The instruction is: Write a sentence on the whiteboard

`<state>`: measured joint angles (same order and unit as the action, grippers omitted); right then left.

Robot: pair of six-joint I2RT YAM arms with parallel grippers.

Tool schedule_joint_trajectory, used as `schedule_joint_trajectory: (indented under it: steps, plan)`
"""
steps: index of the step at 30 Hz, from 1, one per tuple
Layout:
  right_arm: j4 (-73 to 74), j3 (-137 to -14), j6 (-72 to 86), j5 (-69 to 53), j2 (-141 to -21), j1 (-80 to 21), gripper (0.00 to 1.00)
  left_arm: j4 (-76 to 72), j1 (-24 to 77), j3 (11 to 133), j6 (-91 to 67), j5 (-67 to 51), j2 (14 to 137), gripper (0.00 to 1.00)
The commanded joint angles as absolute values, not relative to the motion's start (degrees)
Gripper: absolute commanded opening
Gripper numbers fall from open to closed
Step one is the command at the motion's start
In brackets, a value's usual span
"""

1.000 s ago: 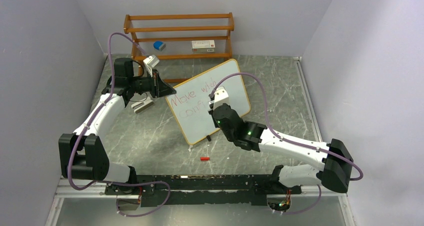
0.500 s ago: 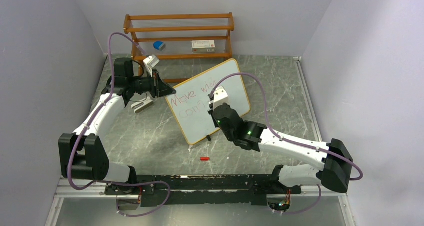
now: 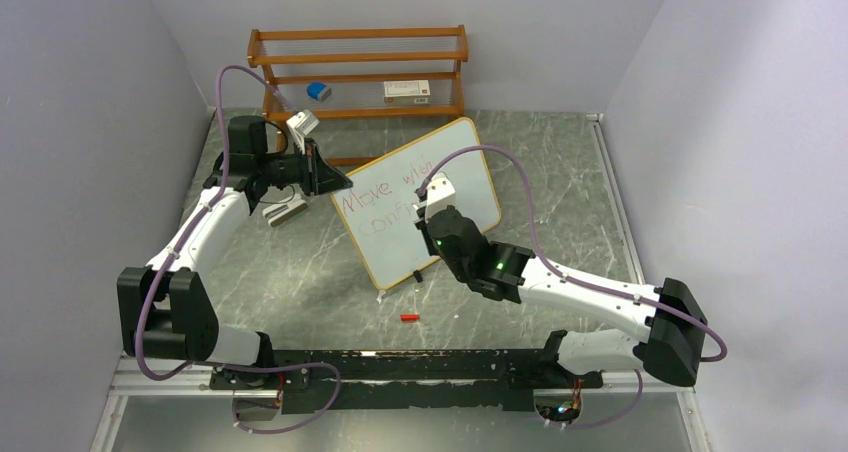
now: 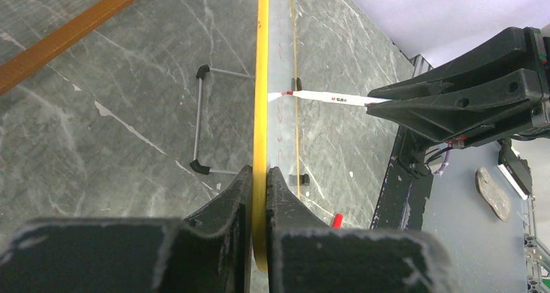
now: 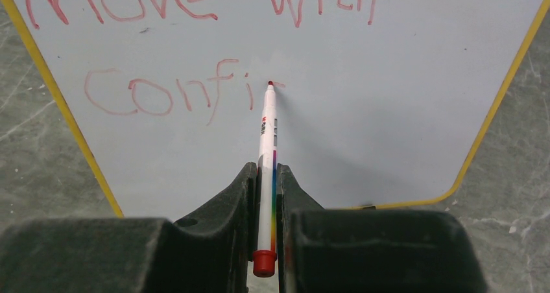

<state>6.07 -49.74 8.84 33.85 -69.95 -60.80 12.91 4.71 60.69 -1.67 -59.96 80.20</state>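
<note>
The whiteboard [image 3: 392, 257] stands tilted on its small feet in the middle of the grey tabletop [image 3: 570, 192], in front of a wooden rack [image 3: 357, 72]. The left pincer [image 4: 259, 174] is clamped narrow on its yellow edge. The right pincer [image 5: 266, 171] grips a marker [image 5: 266, 137], whose red tip touches the board just right of the red letters "Confi", under a line that begins "Move". A small red piece [image 3: 407, 318] lies on the tabletop near the board.
</note>
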Motion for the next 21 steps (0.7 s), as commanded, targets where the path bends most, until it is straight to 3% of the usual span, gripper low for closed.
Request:
schedule_joint_trajectory:
  steps: [1, 21]
  plan:
    - [5.8, -50.2, 9.2, 32.0, -70.1, -60.5, 0.00, 14.6, 4.9, 61.2, 2.2, -56.8, 80.6, 0.05]
    - [11.8, -49.4, 10.5, 32.5, -69.3, -60.5, 0.00, 14.6, 4.9, 61.2, 2.2, -56.9, 80.7, 0.05]
